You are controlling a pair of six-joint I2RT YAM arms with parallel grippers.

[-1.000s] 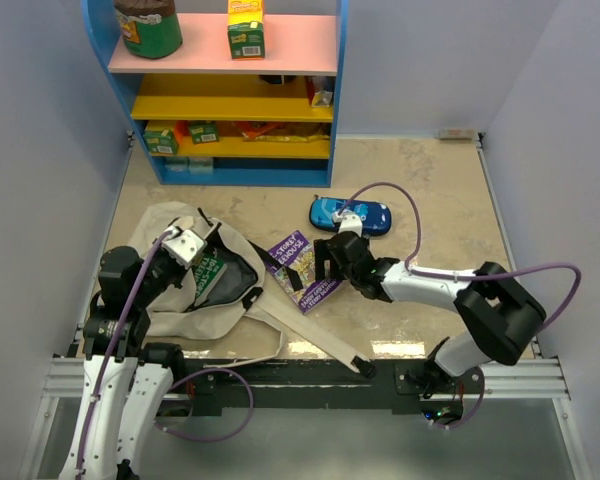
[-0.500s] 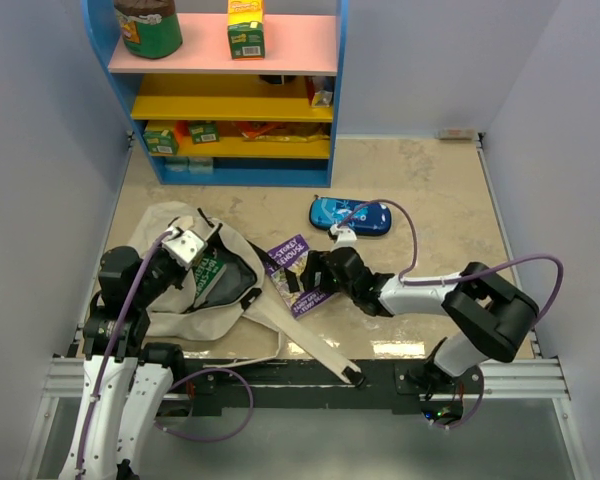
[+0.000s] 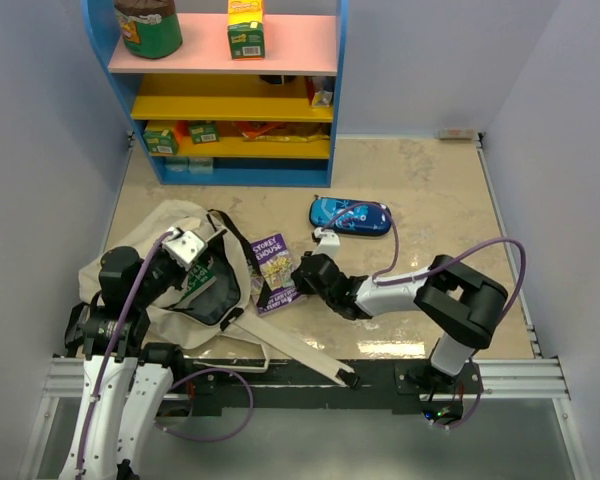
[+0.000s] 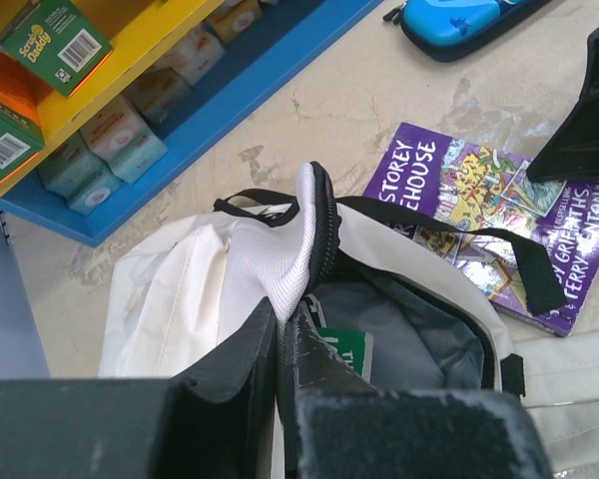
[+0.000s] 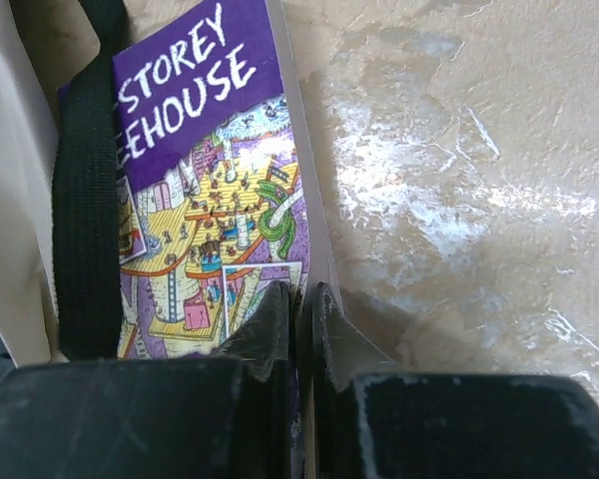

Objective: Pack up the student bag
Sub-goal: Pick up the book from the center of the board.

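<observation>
**Ana:** Where did the large, soft beige canvas student bag [image 3: 165, 225] sit from the right gripper [image 3: 300, 271]?

**Ben:** To that gripper's left, slumped on the pale stone-patterned table [image 3: 430, 190] in front of the left arm. Its dark-lined mouth gaped toward the right arm. The glossy purple paperback book [image 3: 272, 260] lay between the two, flat and right against the bag. Its long axis ran roughly away from the arm bases, along the mouth rather than into it.

**Ana:** Anything in the way?

**Ben:** A black webbing strap [image 5: 85, 200] lay across the cover. I judged the book would have to go leftward under or past it.

**Ana:** And the right gripper's jaws?

**Ben:** Nearly together, pinched on the book's right-hand edge. The wrist view showed that edge running down between the fingertips [image 5: 275, 304].

**Ana:** The left gripper [image 4: 285, 319]?

**Ben:** Clamped on the bag's white rim by the zip, lifting the mouth open. A green book [image 4: 339, 349] was already inside. The right arm was clearly nearer the purple one.
</observation>
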